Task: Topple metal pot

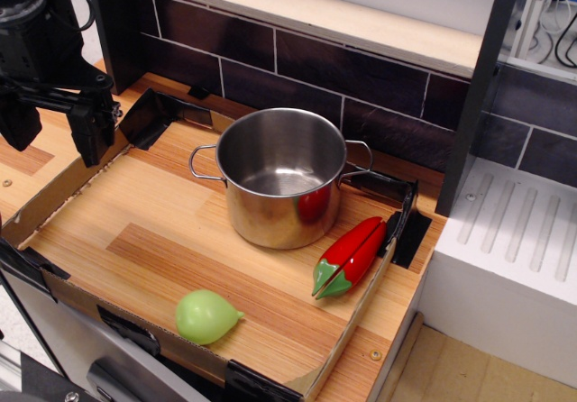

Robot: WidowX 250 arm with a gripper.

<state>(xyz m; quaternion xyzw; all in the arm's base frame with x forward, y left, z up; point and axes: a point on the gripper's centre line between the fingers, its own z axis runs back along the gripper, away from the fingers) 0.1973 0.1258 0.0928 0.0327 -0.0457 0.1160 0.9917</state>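
Green toy vegetable [206,315] nearest, upright metal pot [281,177] behind; hand [52,127] far left, fingers apart, empty.

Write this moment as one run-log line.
gripper: open, upper left, clear of pot | metal pot: upright, untouched | red pepper: beside pot

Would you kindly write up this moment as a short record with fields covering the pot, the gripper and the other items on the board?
metal pot: upright, open side up, nothing inside, near the back middle of the wooden tray
pot handles: two wire loops, one on each side
gripper: open, at the tray's far left edge, apart from the pot
red pepper: lying right of the pot, close to its base
green vegetable: near the tray's front edge
task state: pot not yet toppled
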